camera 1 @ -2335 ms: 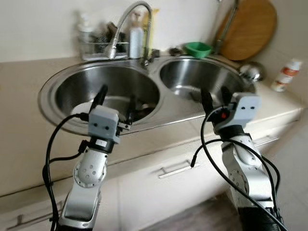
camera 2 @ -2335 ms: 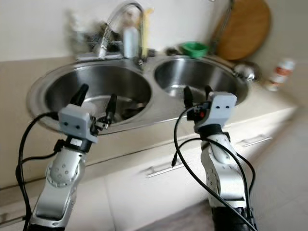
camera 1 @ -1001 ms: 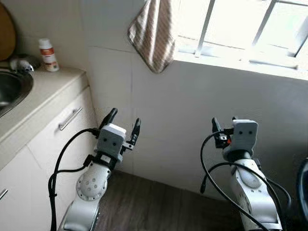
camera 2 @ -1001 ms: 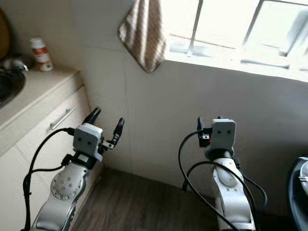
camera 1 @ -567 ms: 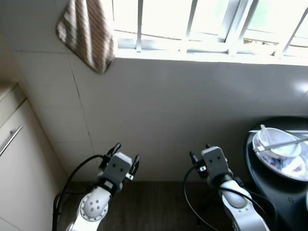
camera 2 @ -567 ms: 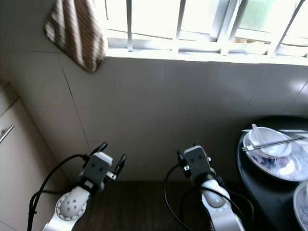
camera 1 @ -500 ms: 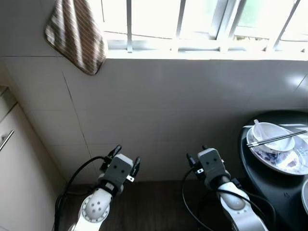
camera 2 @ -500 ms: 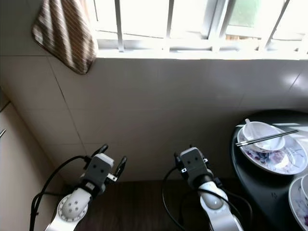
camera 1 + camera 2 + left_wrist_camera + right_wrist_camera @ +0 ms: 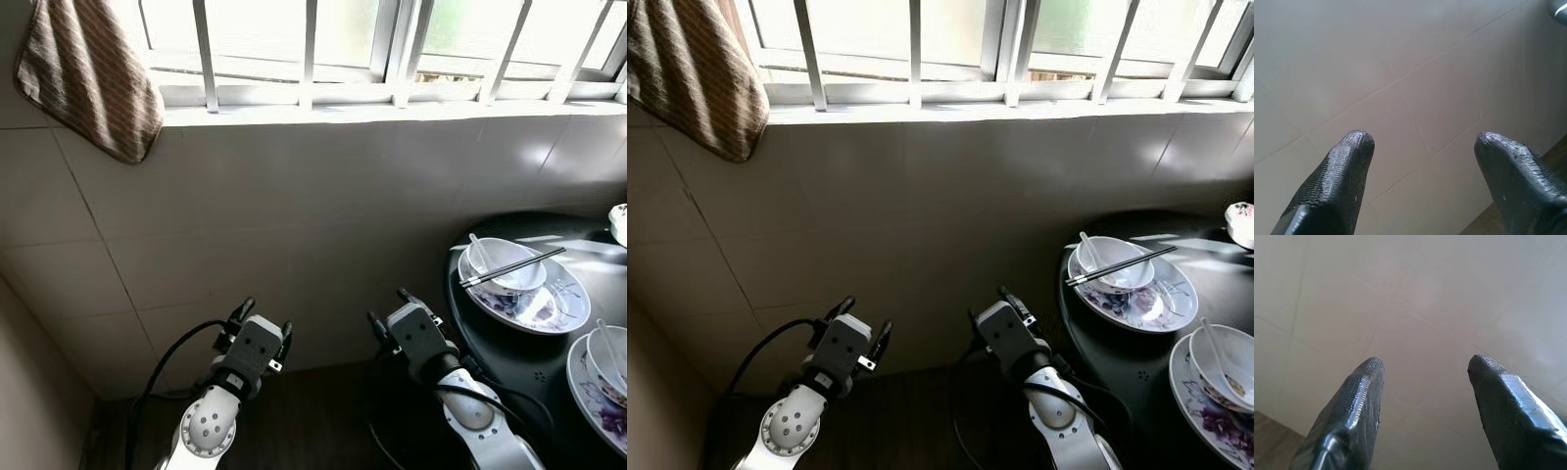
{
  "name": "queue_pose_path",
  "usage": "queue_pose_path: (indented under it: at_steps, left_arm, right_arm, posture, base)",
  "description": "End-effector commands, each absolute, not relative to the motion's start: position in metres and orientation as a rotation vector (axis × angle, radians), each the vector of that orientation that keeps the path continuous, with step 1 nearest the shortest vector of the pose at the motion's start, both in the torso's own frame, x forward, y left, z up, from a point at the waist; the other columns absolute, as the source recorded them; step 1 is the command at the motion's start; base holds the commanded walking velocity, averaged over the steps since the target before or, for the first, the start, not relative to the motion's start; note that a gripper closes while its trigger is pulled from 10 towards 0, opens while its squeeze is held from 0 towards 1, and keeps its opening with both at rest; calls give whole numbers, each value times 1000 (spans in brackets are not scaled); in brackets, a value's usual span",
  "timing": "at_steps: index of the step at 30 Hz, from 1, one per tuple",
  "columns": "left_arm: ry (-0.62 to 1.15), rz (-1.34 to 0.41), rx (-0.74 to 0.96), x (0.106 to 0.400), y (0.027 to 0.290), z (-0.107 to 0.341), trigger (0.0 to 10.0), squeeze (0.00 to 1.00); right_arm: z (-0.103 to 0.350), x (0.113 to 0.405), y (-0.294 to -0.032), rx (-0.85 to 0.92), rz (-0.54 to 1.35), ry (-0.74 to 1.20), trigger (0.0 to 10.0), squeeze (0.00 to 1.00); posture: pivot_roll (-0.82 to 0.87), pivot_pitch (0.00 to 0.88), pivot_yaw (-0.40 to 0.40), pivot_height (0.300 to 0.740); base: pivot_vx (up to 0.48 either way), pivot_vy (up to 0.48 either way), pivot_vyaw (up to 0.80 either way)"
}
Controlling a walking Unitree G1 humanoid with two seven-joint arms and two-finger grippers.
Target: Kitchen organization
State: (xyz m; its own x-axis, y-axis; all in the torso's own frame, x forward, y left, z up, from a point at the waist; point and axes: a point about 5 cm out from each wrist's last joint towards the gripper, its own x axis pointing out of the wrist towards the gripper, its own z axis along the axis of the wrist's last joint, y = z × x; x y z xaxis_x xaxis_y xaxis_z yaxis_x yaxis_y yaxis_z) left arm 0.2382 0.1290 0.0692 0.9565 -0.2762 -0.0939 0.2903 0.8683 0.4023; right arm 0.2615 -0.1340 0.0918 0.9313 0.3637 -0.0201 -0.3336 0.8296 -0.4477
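Bowl [image 9: 502, 264], white, with crossed chopsticks [image 9: 511, 266], sits on a floral plate [image 9: 549, 308]; left gripper [image 9: 1420, 142] and right gripper [image 9: 1422, 367] released.

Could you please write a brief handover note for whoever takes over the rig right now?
Left end effector: open, empty, facing the tiled wall.
Right end effector: open, empty, facing the same wall.
Job's things: on the black table to the robot's right, a bowl with chopsticks across it on a plate; another bowl nearer.
Done: nothing picked up.
Left: reach the table, clear the dishes.
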Motion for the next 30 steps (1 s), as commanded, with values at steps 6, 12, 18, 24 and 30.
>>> queue_pose_path:
  at_steps: [6, 12, 18, 24, 30]
  left_arm:
    - [28, -288, 426, 239, 128, 69, 10000, 0]
    - [25, -287, 420, 239, 128, 69, 10000, 0]
    - [19, -289, 410, 240, 128, 68, 10000, 0]
    - [20, -293, 407, 240, 128, 69, 10000, 0]
    - [10, -283, 382, 241, 130, 70, 10000, 0]
  right_arm:
    - [108, 268, -143, -447, 298, -149, 10000, 0]
    - [109, 270, -147, -452, 268, -152, 10000, 0]
    - [111, 273, -154, -432, 213, -155, 10000, 0]
    - [112, 275, -159, -414, 181, -149, 10000, 0]
    - [115, 278, -168, -378, 136, -133, 10000, 0]
  posture:
    - [18, 0, -41, 740]
    - [18, 0, -43, 740]
    - [17, 0, -41, 740]
    - [14, 0, -37, 740]
    - [12, 0, -37, 740]
  base:
    - [0, -480, 0]
    - [0, -480, 0]
    - [0, -390, 0]
    - [0, 0, 0]
    - [0, 0, 0]
